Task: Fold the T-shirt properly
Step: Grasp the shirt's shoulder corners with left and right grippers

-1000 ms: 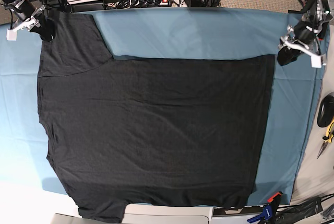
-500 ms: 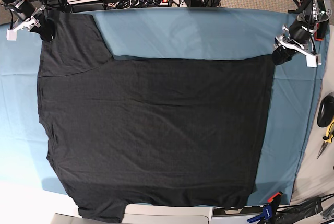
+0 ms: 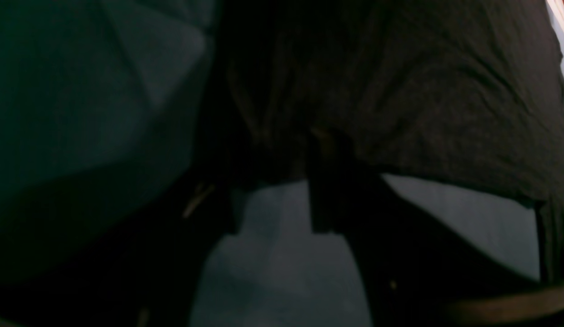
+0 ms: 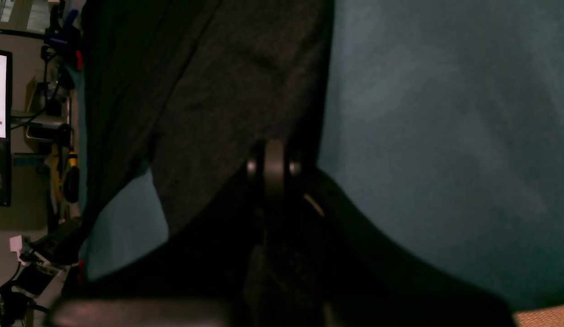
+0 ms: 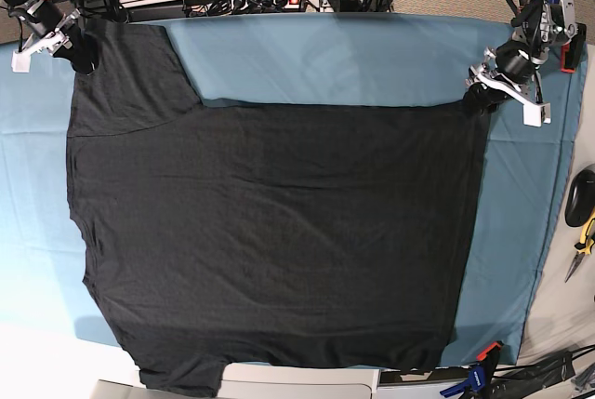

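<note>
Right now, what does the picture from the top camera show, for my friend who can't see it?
A big black T-shirt lies spread flat on a blue table cloth. The right end effector is shut on one sleeve at the picture's top left, and the left end effector is at the shirt's top right corner. Cables and tools sit around the edges.

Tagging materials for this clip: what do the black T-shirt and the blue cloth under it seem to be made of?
T-shirt: looks like a soft matte knit, probably cotton jersey. It lies limp with fine creases, and the wrist views show a faint heathered grain.

Blue table cloth: a smooth, matte woven or felt-like fabric, showing only broad soft folds and no shine. The exact fibre cannot be told.
</note>
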You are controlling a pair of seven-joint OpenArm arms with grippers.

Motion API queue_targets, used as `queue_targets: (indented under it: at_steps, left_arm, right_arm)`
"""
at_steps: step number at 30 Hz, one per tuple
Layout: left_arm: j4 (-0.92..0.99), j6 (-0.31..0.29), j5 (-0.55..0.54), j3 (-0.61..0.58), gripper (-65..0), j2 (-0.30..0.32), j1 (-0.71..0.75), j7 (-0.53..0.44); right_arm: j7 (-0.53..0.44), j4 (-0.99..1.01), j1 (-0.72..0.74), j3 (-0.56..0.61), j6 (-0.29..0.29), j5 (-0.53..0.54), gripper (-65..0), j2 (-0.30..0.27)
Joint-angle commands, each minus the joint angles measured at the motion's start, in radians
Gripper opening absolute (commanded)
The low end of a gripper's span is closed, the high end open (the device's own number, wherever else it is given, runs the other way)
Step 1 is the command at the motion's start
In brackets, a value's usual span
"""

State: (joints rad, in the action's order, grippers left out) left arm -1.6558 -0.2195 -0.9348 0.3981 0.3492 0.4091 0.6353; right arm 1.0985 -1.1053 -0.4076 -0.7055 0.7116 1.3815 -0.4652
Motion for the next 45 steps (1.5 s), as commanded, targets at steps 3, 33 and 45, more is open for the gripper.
queue_targets:
  at_steps: [3,33,45]
  left_arm:
    - [-0.013,-0.013,-0.007,0.003,-54.0,0.014,-0.002,-0.007]
    - [-0.013,-0.203,0.124,0.003,-65.0,0.014,0.006,-0.128]
    - [-0.013,-0.128,0.124,0.003,-65.0,0.014,0.007,-0.119]
  right_arm:
    - [0.01,0.0,-0.011,0.004,-0.014,-0.073,-65.0,-0.005]
    - [-0.011,0.0,-0.011,0.004,-0.014,-0.032,-65.0,0.031]
    - [-0.011,0.0,-0.011,0.004,-0.014,-0.032,-65.0,0.031]
